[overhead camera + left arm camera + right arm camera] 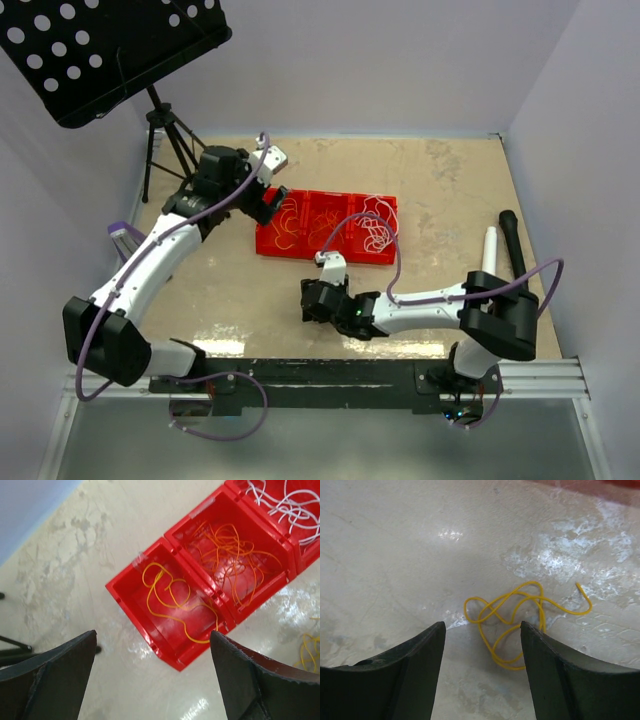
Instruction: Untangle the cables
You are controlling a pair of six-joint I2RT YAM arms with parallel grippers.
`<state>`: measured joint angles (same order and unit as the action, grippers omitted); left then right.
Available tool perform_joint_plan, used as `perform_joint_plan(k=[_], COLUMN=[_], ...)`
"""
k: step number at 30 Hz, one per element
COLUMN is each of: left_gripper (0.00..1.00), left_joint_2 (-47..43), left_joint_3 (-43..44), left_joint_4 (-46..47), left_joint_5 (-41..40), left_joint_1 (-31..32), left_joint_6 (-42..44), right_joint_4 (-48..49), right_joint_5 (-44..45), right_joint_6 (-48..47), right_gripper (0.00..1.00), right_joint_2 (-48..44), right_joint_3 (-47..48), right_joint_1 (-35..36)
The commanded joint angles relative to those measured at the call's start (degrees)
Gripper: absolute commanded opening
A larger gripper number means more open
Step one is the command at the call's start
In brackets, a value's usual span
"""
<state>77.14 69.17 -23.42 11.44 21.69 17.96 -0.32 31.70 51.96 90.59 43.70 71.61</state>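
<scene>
loose yellow cable (520,615) lies on table (395,540) just ahead of right gripper (482,627), slightly right of centre, sprawled crosswise. jaws parted, empty. left gripper (152,635) wide open, empty, over red bins (131,566), farther off.

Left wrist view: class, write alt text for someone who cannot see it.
A red tray on the pale table holds a yellow cable, tangled orange cables and white cables in three separate compartments. The open left pincer frames the bottom, empty.
</scene>
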Motion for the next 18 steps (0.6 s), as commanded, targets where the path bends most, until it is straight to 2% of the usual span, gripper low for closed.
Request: perform_joint_plan(k=[1,8,12,18], left_gripper=[1.00,1.00,1.00,1.00], left_joint_2=[-0.1,-0.2,1.6,0.6], left_joint_3=[4.7,6.0,8.4,6.2], left_joint_4=[-11.2,-11.2,-13.8,-13.8], left_joint_5=[3.6,11.4,16.2,16.3], left_joint_1=[-2.7,-10.9,-16.1,-17.8], left_joint_6=[-1.6,-1.7,-2.2,-0.5], right_joint_4=[-8.2,-23.6,-23.7,-20.6], right_joint_5=[6.2,11.4,9.7,7.2], right_joint_6=[-0.6,5.9,6.5,6.2], right_gripper=[0.65,0.65,0.66,0.63], right_joint_2=[1.2,4.7,7.8,11.5], right_joint_3=[5.9,14.1,14.9,14.7], right_joint_1=[-0.2,-0.1,-0.2,-1.5])
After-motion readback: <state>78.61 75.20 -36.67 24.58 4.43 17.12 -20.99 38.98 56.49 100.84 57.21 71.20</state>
